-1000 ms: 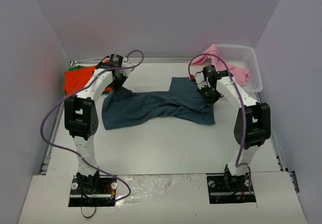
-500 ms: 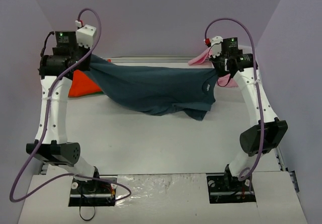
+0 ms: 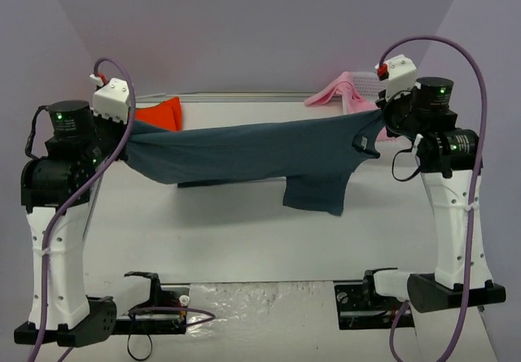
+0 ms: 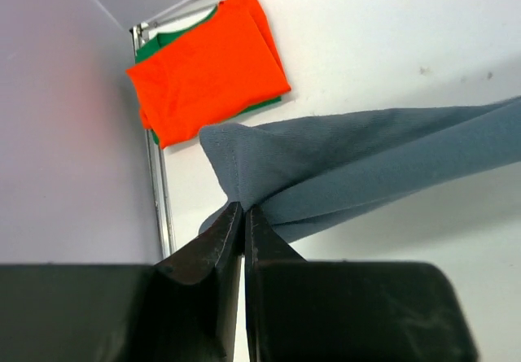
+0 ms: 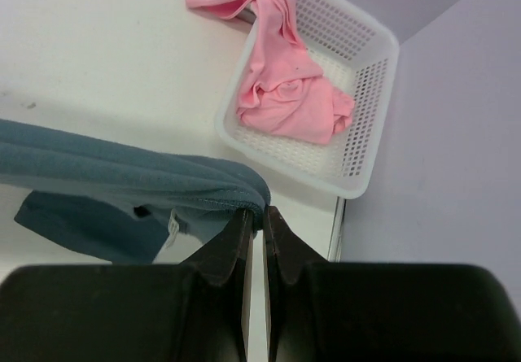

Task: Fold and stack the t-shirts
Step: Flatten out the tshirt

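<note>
Both the left claw (image 4: 242, 210) and right claw (image 5: 256, 212) pinch the soft slate-blue t-shirt (image 3: 244, 154), stretched into a rumpled band

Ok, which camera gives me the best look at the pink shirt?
Right wrist: the pink t-shirt lies bunched in the white basket, one end draped over the far rim. Top external shows only part of it, past the right arm; left wrist misses it entirely.

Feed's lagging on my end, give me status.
Left gripper, right gripper shut on blue shirt, stretched between them. Orange shirt folded far-left; pink shirt in basket. Nothing blocking.
</note>
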Available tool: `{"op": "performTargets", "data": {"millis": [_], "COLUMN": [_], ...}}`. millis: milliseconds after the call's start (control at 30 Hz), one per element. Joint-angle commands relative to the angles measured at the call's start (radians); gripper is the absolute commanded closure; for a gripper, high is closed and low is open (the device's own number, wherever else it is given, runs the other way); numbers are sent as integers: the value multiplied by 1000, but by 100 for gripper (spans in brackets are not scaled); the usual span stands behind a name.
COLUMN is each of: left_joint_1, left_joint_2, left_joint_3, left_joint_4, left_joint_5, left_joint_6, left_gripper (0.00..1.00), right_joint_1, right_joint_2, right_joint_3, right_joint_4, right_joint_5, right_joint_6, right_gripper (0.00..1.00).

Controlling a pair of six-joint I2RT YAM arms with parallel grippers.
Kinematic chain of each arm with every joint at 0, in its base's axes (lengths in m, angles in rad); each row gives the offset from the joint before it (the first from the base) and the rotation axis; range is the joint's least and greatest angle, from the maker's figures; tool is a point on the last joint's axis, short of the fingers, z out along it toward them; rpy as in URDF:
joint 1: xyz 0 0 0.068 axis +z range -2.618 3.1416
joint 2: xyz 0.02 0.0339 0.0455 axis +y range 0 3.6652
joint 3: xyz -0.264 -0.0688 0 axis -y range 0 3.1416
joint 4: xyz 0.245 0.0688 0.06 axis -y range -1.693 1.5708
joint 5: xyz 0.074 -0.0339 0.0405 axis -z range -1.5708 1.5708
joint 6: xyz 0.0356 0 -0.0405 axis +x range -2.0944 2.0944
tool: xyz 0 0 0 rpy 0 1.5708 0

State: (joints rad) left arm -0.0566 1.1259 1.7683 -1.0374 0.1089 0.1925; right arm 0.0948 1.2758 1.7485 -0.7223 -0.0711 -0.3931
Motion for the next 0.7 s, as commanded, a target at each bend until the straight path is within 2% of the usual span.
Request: {"op": "performTargets", "data": {"millis": [0,133,233,400,533,600,667], "left_joint_1": [23,32,32,32,32,32,32], "left_joint_2": [-55,-26,23,98,245,355,440], "left_joint_3": [37,153,186,79,37,77,196], "left_joint_4": [48,42,77,224,338,353,337], "left_joint_5": [-3,24,5,-52,-46,-52,-61], "left_joint_6": [-31,-44,-44,-62,-119,-136,-149], "left_gripper": [98,98,98,98,98,98,98], "right_joint_1": [-29,-64,-73,-72,-72,-72,-70], "right_joint_2": [-32,23,85,215,364,461,558], "right_joint_3": [28,132,229,249,298,392,477], "right_joint_4": [17,24,44,145,208,218,218], "right_joint_5": [-16,-13,-19,-56,-36,-15,-3], "right_joint_6": [14,43,77,126,129,129,140], "right_gripper": [100,100,100,100,100,100,100]}}
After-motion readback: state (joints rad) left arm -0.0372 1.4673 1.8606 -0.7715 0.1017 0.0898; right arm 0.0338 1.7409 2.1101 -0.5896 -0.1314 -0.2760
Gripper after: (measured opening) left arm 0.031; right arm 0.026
